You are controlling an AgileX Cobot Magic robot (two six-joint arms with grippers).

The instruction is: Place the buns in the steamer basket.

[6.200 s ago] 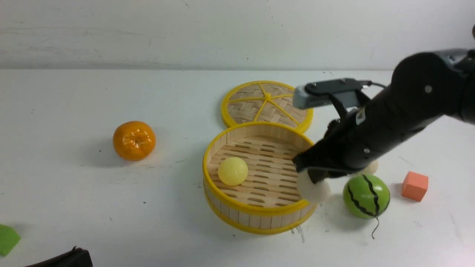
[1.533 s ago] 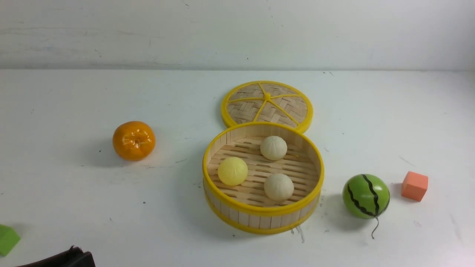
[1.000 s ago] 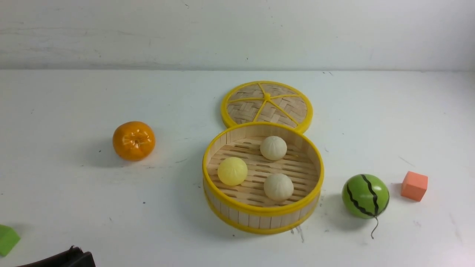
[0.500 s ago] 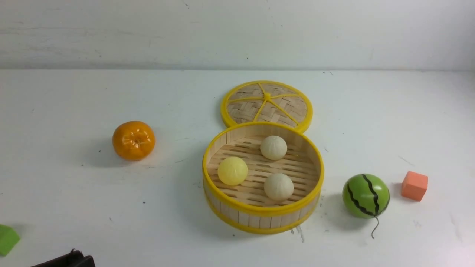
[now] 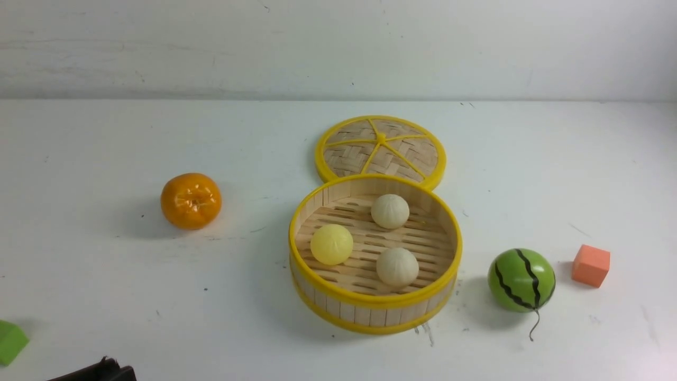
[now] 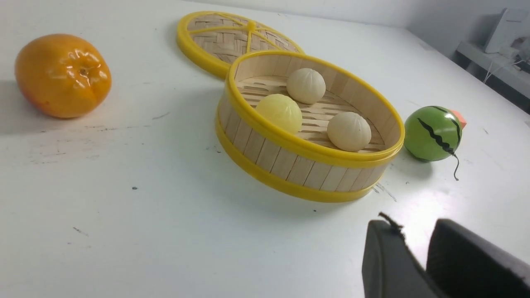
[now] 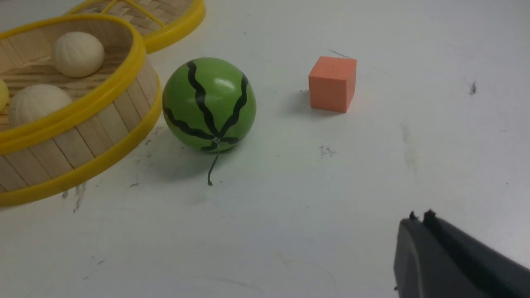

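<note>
1. We see the steamer basket [image 5: 374,304] just right of centre in the front view, a round shallow bamboo tub with upright wooden strips, a slatted floor and yellow rims top and bottom.
2. Its flat woven lid [image 5: 381,149] lies directly above it in the frame, their rims meeting.
3. All three buns sit on the slats inside: a pale yellow bun [image 5: 331,244] at the left, one cream bun [image 5: 390,211] toward the far wall, another cream bun [image 5: 397,266] toward the near wall, none touching.
4. In the left wrist view's lower right corner, we find the left gripper [image 6: 418,248] holding nothing, its dark fingers separated by a narrow gap.
5. In the right wrist view's lower right corner, the right gripper [image 7: 418,219] is empty, fingers pressed together.
</note>
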